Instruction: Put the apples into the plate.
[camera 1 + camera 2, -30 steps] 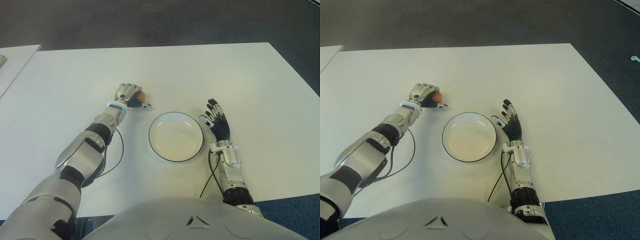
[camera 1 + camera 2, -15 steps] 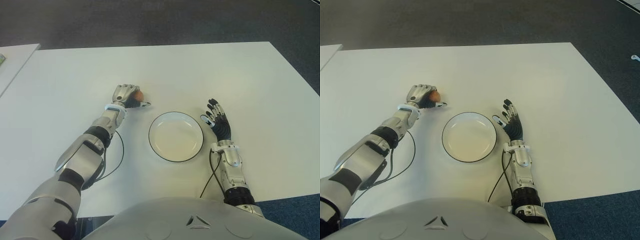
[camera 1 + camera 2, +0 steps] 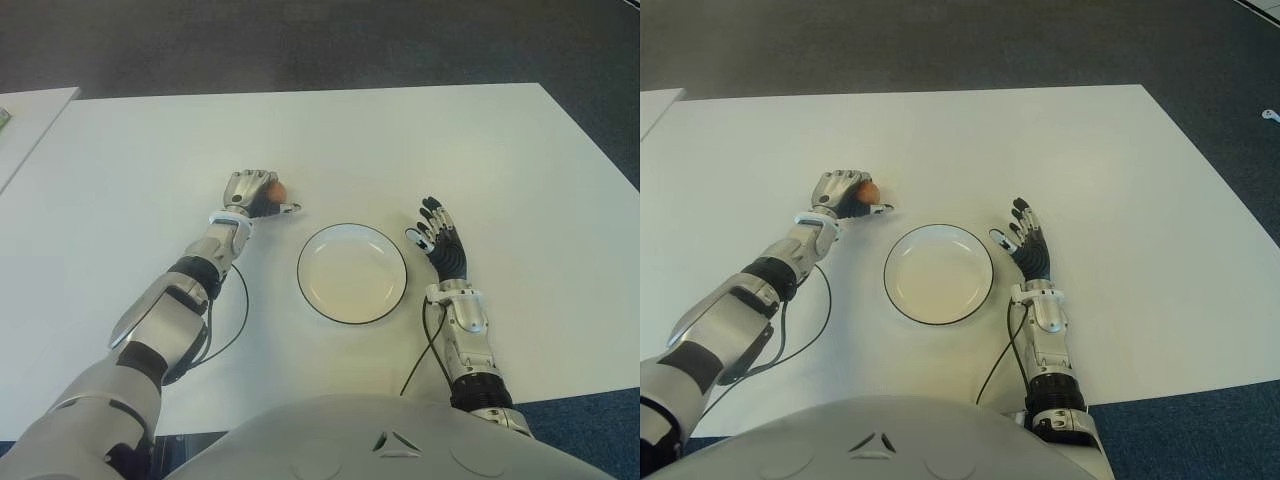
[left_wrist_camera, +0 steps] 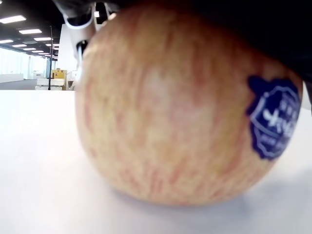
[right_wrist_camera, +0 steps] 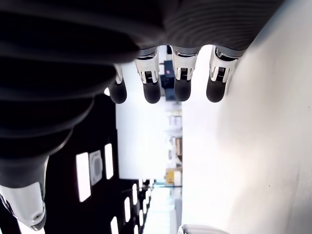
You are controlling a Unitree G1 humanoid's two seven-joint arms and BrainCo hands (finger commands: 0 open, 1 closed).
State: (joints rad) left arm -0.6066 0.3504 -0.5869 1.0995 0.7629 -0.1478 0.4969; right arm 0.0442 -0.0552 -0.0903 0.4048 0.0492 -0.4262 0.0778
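Nearest me, my right hand (image 3: pixel 441 240) lay just right of the plate (image 3: pixel 352 273), fingers spread and holding nothing. Farther off and left of the plate, my left hand (image 3: pixel 250 193) curled over the apple (image 4: pixel 180 112), which sat on the table (image 3: pixel 400 150).

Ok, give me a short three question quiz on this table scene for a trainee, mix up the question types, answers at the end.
1. True or false: an apple already lies in the plate.
2. Which hand is closed around the apple? A) left hand B) right hand C) neither
3. Fill in: the right hand shows beside the plate's ____ side, fingers spread, holding nothing.

Key: 1 false; the plate holds nothing. 2 A. 3 right.
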